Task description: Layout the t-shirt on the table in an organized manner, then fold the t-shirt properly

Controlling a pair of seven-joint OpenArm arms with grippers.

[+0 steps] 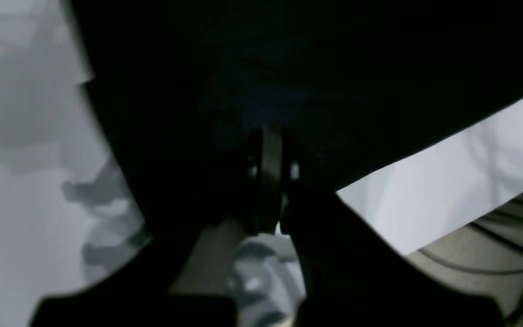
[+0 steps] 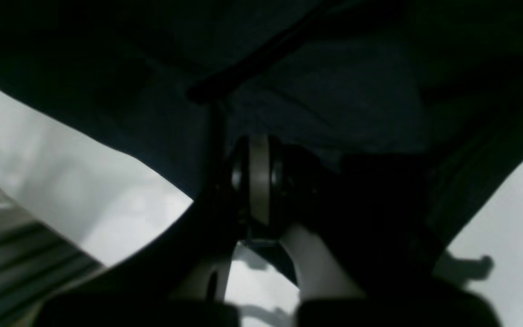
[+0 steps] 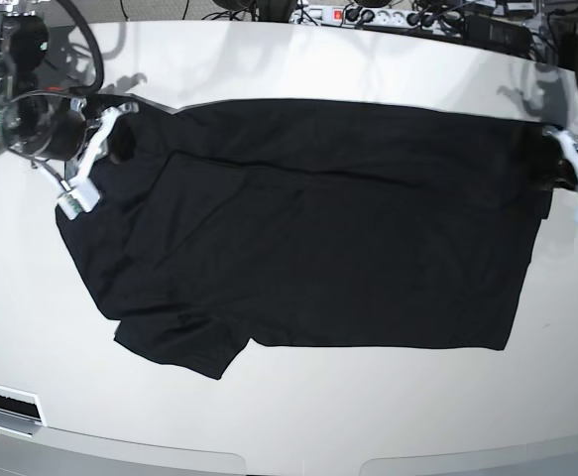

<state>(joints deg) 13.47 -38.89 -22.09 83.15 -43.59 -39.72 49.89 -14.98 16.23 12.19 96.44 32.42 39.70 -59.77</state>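
Note:
The black t-shirt [image 3: 318,228] lies spread wide across the white table [image 3: 298,416], with a sleeve pointing toward the front left. At the shirt's upper left corner, my right gripper [image 3: 120,139] is shut in the air above the fabric. In the right wrist view its fingers [image 2: 259,177] are pressed together above the edge of the dark cloth [image 2: 334,91]. My left gripper [image 3: 549,164] is shut in the air above the shirt's upper right corner. The left wrist view shows this gripper [image 1: 268,172] closed, with black fabric [image 1: 334,68] beneath and around it.
A power strip with cables [image 3: 368,15] runs along the table's back edge. Bare white table [image 1: 447,190] shows beside the shirt, and the table edge with floor beyond [image 1: 493,254] lies close to the left gripper. The table's front edge [image 3: 298,461] is rounded.

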